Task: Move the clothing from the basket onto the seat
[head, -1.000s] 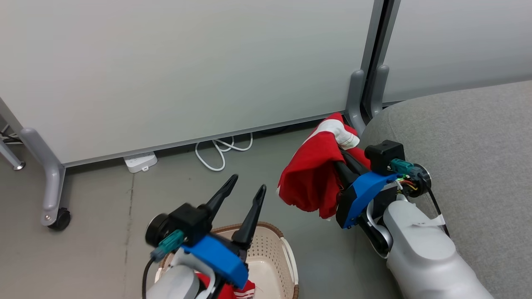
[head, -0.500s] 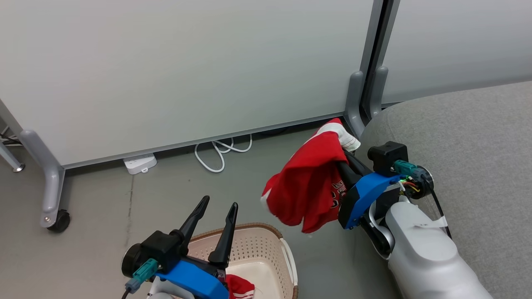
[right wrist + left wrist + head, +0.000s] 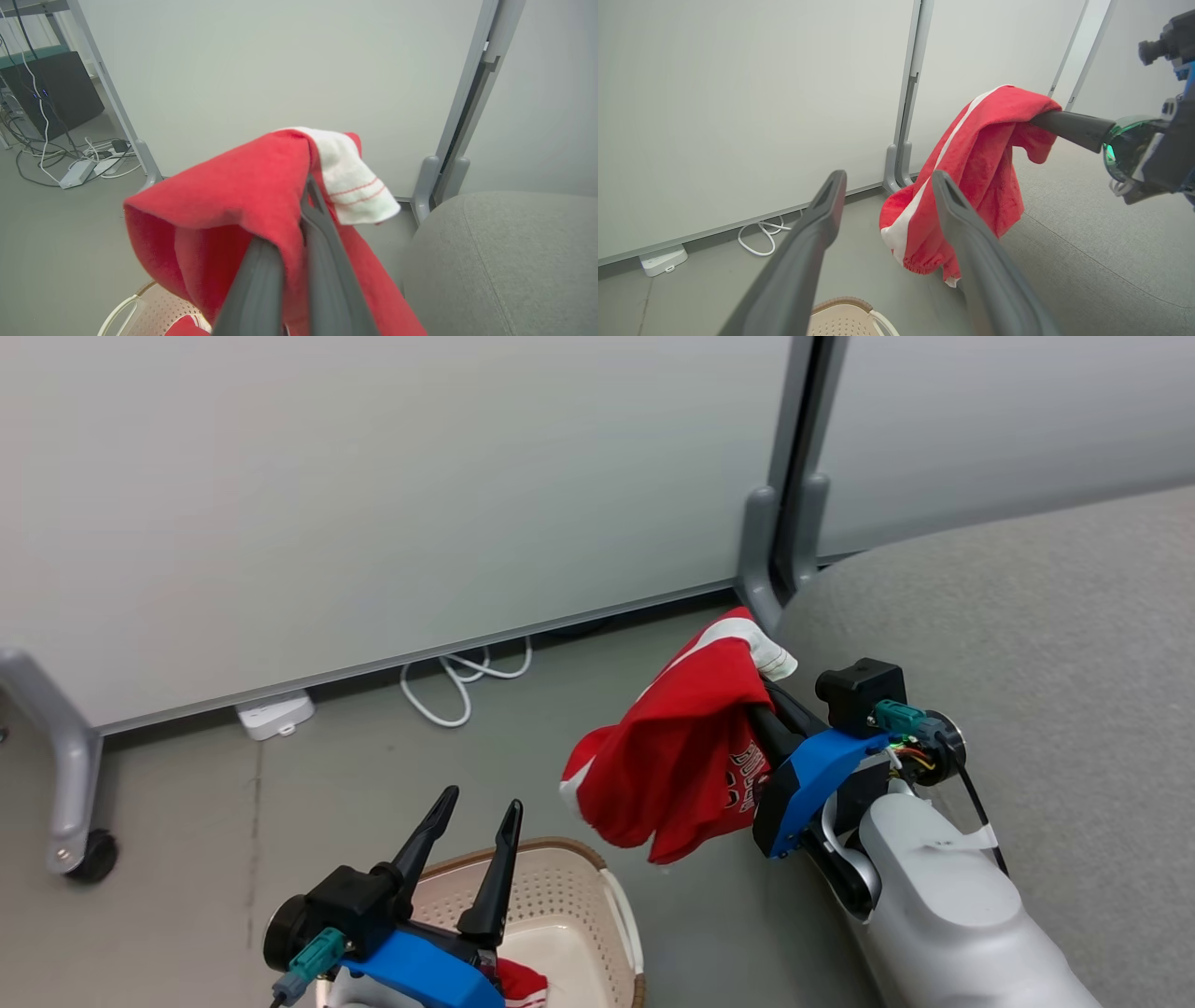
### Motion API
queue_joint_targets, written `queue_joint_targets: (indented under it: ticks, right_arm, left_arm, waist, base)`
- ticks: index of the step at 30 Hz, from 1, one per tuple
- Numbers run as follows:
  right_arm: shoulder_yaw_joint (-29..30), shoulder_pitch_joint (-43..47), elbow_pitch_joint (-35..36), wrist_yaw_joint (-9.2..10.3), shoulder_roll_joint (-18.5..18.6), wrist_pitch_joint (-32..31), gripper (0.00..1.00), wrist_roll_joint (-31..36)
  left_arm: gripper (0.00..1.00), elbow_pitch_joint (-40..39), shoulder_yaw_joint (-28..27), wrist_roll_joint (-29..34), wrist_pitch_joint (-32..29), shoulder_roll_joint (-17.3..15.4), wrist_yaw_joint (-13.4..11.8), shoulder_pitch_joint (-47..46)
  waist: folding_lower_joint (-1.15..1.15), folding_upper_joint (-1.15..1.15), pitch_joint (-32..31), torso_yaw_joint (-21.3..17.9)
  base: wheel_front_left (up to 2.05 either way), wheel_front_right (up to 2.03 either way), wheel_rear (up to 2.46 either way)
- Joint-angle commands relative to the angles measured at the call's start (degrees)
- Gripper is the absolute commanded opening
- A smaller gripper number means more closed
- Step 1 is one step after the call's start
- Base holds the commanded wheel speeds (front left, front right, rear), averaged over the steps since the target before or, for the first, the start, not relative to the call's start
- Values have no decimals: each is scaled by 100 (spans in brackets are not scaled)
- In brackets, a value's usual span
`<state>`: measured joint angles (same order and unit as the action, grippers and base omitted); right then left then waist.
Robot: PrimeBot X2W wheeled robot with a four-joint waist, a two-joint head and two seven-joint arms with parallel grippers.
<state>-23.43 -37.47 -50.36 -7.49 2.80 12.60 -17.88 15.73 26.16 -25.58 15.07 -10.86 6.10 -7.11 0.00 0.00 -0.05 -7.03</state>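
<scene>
Red garment (image 3: 233, 200) hangs pinched in the right end effector (image 3: 307, 191).

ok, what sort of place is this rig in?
Likely an office or lab test bay rather than a home: wheeled partition panels, a power strip with loose cable on the grey floor, and a grey sofa cushion set beside them.

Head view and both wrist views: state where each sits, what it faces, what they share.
Head view: on the head, looking down at basket and seat; shows open left gripper, right gripper shut on red garment.
Left wrist view: on left wrist, facing the partition; own spread fingers.
Right wrist view: on right wrist, facing the partition; own fingers pinching red garment.
Shared: all show red garment and basket.
</scene>
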Motion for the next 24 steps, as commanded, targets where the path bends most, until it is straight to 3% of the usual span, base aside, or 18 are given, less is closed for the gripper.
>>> queue_joint_targets:
  ticks: [1, 21, 24]
  right_arm:
    - [-30, -10, 48, -1, 16, -11, 0, -43]
    - [-84, -48, 202, -1, 9, -1, 0, -100]
    - [80, -51, 154, -1, 10, 47, 0, -60]
  left_arm:
    - [100, -8, -72, 46, 15, -9, 38, 28]
    - [100, -75, -128, 239, 14, 1, 114, -256]
    - [100, -24, 1, 273, 14, -5, 128, -387]
  waist:
    - [0, 0, 54, -235]
    - [0, 0, 530, -2219]
    - [0, 0, 648, -2329]
  base:
    - [0, 0, 0]
    - [0, 0, 0]
    - [0, 0, 0]
